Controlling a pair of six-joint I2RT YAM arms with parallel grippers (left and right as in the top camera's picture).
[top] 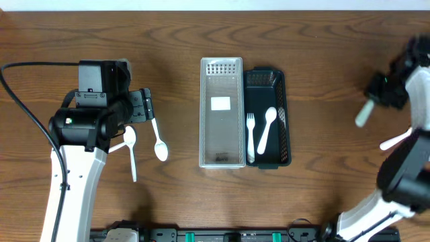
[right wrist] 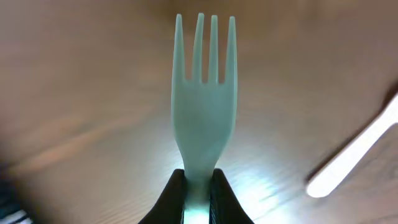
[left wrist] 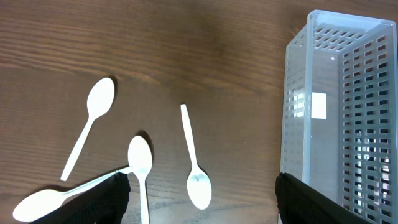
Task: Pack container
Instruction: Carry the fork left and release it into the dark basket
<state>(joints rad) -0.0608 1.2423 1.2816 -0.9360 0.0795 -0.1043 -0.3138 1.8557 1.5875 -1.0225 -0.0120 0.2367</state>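
A clear slotted container [top: 222, 111] stands mid-table next to a black basket [top: 283, 101] that holds a white fork [top: 250, 134] and a white spoon [top: 267, 129]. My left gripper [top: 144, 107] is open and empty above white spoons on the wood. In the left wrist view [left wrist: 202, 208] two spoons lie between its fingers, others [left wrist: 142, 168] [left wrist: 93, 118] lie to the left, and the clear container [left wrist: 336, 112] is at right. My right gripper [top: 384, 89] at the far right is shut on a pale fork [right wrist: 204, 93], tines pointing away.
Two spoons [top: 159, 144] [top: 131, 144] show beside the left arm in the overhead view. A white utensil handle [top: 396, 141] lies near the right arm and also shows in the right wrist view [right wrist: 354, 155]. A black cable runs along the left edge.
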